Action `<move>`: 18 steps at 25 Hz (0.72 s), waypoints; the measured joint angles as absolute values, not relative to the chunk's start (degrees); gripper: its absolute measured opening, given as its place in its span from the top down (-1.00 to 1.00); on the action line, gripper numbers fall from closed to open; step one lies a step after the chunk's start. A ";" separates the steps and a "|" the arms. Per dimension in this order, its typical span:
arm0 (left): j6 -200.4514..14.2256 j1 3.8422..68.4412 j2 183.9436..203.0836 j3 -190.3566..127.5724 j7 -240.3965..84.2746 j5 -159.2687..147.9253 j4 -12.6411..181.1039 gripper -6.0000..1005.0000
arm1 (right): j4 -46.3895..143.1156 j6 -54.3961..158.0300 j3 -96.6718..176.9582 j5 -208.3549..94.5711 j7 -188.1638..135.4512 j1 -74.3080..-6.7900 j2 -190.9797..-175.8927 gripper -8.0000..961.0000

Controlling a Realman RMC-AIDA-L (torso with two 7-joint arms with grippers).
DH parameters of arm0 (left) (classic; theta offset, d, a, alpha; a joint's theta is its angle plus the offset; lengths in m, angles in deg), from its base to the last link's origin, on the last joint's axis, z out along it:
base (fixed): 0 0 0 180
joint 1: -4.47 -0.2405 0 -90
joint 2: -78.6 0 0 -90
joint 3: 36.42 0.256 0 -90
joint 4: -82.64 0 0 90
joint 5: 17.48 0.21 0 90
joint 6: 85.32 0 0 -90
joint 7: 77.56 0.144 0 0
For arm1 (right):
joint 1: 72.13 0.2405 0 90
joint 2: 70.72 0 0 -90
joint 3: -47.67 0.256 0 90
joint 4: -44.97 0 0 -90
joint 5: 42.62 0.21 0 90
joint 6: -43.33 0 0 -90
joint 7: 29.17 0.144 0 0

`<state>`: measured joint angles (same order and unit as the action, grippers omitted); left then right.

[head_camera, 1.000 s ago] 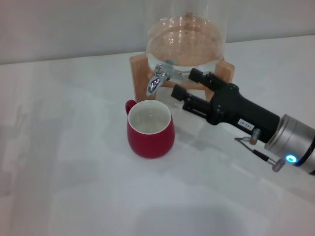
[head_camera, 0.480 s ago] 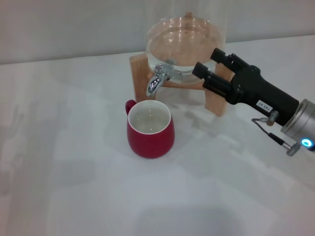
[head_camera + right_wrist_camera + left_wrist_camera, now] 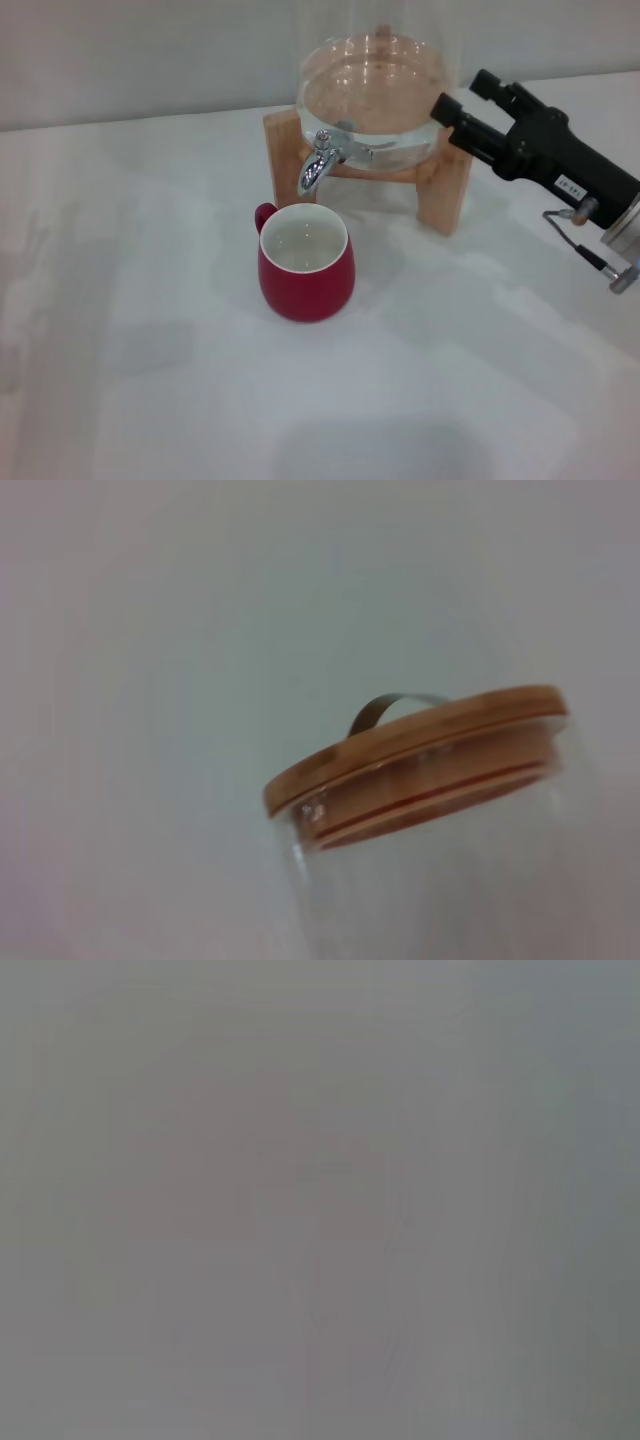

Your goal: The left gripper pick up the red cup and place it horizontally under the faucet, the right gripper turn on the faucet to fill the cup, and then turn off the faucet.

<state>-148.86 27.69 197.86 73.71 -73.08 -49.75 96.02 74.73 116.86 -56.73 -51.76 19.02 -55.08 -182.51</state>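
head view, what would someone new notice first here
The glossy dark-red ceramic mug stands upright in the middle of the white table, its cream-white inside open just below the small chrome faucet. That faucet juts from a clear glass dispenser jar in a wooden stand behind the mug. At the right, the long black right gripper hangs beside the jar, touching nothing visible.
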 joint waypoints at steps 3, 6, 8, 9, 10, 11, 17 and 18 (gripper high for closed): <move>-148.86 27.81 197.85 73.64 -73.08 -49.91 95.72 -0.75 | 74.56 116.21 -55.15 -51.76 18.94 -55.08 -182.21 -0.79; -148.87 27.83 197.79 73.55 -73.08 -50.66 95.64 -0.75 | 73.97 115.83 -53.13 -51.76 18.77 -55.10 -182.08 -0.79; -148.87 27.84 197.78 73.52 -73.08 -51.30 95.62 -0.75 | 73.47 115.82 -51.63 -51.76 18.56 -55.14 -182.08 -0.79; -148.87 27.84 197.78 73.52 -73.08 -51.69 95.63 -0.75 | 73.22 115.79 -50.66 -51.76 18.33 -55.19 -182.08 -0.79; -148.87 27.85 197.78 73.52 -73.08 -51.86 95.62 -0.75 | 72.97 115.75 -49.60 -51.76 17.96 -55.21 -182.08 -0.79; -148.87 27.85 197.78 73.52 -73.08 -52.03 95.62 -0.75 | 72.76 115.68 -48.67 -51.76 17.55 -55.23 -182.10 -0.79; -148.95 27.85 197.77 73.52 -73.08 -53.72 95.64 -0.75 | 71.62 113.44 -41.67 -51.76 13.28 -55.14 -182.50 -0.79; -148.99 27.86 197.77 73.52 -73.08 -54.16 95.64 -0.75 | 71.59 112.94 -40.61 -51.76 12.47 -55.11 -182.63 -0.79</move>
<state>-148.99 27.86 197.77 73.52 -73.08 -54.16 95.64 71.59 112.94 -40.61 -51.76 12.47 -55.11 -182.63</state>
